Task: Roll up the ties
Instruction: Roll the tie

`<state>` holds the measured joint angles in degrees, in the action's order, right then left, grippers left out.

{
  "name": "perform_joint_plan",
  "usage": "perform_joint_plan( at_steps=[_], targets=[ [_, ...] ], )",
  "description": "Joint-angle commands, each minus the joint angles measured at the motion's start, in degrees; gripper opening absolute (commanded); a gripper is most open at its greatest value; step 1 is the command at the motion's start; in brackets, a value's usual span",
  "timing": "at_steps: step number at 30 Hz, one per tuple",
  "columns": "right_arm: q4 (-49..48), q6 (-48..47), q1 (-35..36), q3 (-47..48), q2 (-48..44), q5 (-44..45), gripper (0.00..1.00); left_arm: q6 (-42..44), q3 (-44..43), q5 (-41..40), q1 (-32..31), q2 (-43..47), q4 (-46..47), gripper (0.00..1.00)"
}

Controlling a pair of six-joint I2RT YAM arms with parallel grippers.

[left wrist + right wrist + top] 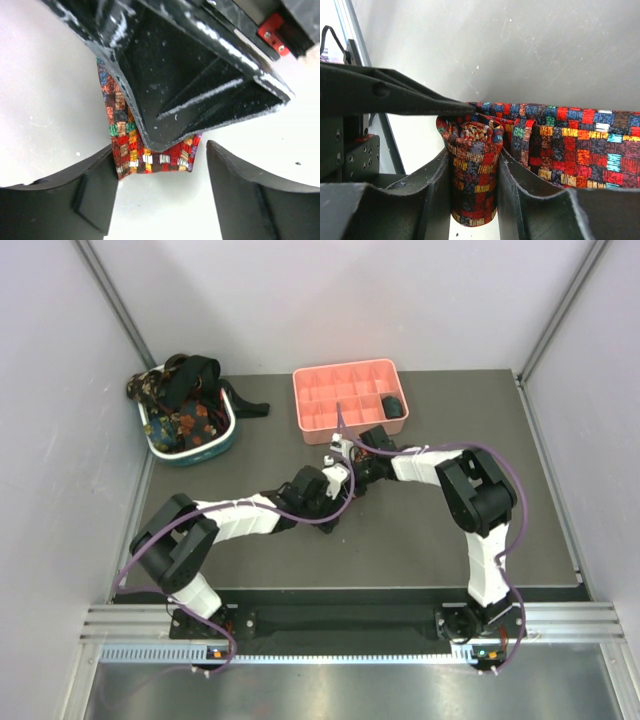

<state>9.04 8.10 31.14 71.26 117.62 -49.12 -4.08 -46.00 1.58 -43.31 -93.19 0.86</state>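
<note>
Plaid tie roll (472,185) pinched in right end effector (474,160), left end effector (161,155) spread alongside

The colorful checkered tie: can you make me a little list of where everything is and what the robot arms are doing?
plaid tie: one end rolled up, the rest unrolled
right end effector: shut on the rolled end
left end effector: open, plaid tie showing between its fingers, not pinched
pink tray: at the back, one dark bundle in a right-hand compartment
basket: back left, other ties piled in it
</note>
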Motion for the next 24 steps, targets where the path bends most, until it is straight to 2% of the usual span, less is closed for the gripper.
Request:
perform_joint_plan(
  at_steps=[1,7,9,12,17,21,22,24],
  targets=[
    [1.68,-1.68,0.42,0.98,2.16,0.96,0.23,0.56,0.82,-1.14,-0.11,2.57,1.5,0.74],
    [3.62,-3.09,0.51,2.74,2.7,0.26,0.19,2.58,-1.11,-1.06,-0.11,-0.14,4.93,0.76],
    [3.71,-3.44,0.51,2.65,2.44,0.34,0.18,2.76,-1.64,-4.3,-0.2,-1.11,5.37,0.77],
    [3.88,-3.79,0.51,2.83,2.17,0.34,0.18,2.67,-1.81,-6.42,-0.11,-2.26,6.78,0.84],
    [4.49,-4.93,0.77,3.44,1.73,0.87,0.17,3.2,-1.55,-5.54,-0.11,-3.75,10.12,0.85],
    [5.11,-5.64,1.03,4.5,1.99,0.96,0.17,3.55,-0.32,-5.8,-0.11,-4.81,14.33,0.77],
    [5.46,-5.72,1.03,4.85,2.34,0.96,0.17,3.55,0.11,-5.46,-0.11,-5.07,14.95,0.71],
    [5.81,-5.9,1.03,5.11,2.79,1.31,0.17,4.87,0.29,-5.19,-0.2,-5.42,15.14,0.65]
  ],
)
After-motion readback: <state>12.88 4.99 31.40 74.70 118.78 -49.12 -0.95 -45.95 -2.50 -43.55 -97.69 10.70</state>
